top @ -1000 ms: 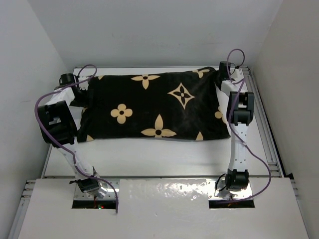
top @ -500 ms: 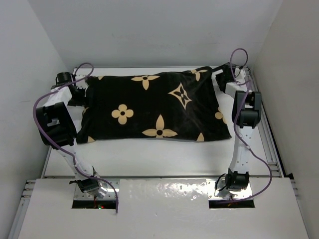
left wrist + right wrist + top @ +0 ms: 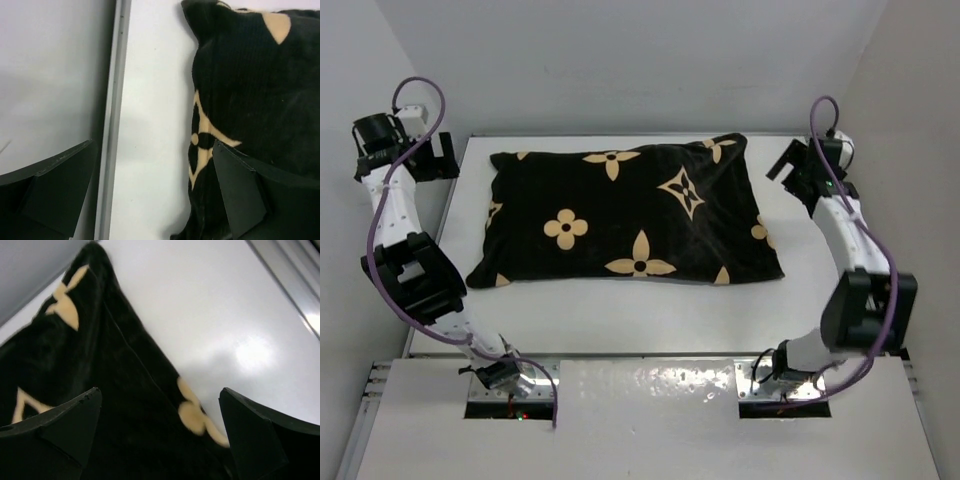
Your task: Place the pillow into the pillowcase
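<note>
Both arms have swung wide since a second ago.
Black velvety tan-flowered pillowcase (image 3: 630, 215) lies centred on the white counter (image 3: 620, 310); left claw (image 3: 442, 157) and right claw (image 3: 791, 166), released and empty, hang clear of its far corners.

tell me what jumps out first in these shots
The black pillowcase with tan flowers lies plump and full across the middle of the white table. The left gripper and right gripper hang open off its two ends, holding nothing.

No legible text, labels or numbers anywhere.
</note>
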`<action>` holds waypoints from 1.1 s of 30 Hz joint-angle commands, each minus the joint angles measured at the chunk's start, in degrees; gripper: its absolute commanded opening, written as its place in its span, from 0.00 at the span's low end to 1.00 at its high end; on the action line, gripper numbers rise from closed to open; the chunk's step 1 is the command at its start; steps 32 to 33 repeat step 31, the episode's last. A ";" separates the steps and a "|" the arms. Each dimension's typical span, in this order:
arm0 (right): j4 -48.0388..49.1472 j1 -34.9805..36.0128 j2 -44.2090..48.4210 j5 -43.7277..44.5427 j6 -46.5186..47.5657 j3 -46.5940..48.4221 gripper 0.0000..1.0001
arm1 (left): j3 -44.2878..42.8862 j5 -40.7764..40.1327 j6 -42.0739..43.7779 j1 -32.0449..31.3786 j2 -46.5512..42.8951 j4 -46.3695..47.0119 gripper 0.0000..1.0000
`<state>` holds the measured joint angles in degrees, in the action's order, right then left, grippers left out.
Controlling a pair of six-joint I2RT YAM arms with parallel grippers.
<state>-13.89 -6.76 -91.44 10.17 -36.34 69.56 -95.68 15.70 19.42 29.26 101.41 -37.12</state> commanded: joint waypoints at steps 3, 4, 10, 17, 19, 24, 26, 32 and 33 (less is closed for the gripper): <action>-14.47 -0.44 18.44 2.83 6.54 -8.73 0.99 | 4.07 3.98 0.26 3.26 -9.71 -1.46 1.00; -15.89 -0.44 20.84 3.53 6.28 -10.48 0.99 | 5.14 4.16 0.70 3.53 -10.95 -1.55 1.00; -24.07 -0.53 38.92 5.91 6.19 -15.40 0.99 | 12.18 4.68 2.55 4.06 -19.83 -2.25 1.00; -25.48 -0.53 53.72 7.58 3.82 -19.81 0.99 | 13.33 5.74 3.78 4.23 -24.23 -5.50 1.00; -26.19 -0.53 55.66 7.67 3.56 -20.51 0.99 | 13.33 6.09 4.22 4.32 -25.29 -6.46 1.00; -29.70 -0.53 56.37 8.89 1.19 -19.20 0.99 | 14.99 6.09 5.63 4.32 -28.54 -6.91 1.00; -31.10 -0.53 56.20 9.95 -0.13 -18.67 0.99 | 15.52 6.00 5.98 4.23 -29.68 -7.17 1.00; -32.25 -0.53 55.84 9.78 0.56 -17.27 0.99 | 15.79 6.00 7.12 4.32 -30.74 -8.22 1.00; -32.25 -0.53 55.84 9.78 0.56 -17.27 0.99 | 15.79 6.00 7.12 4.32 -30.74 -8.22 1.00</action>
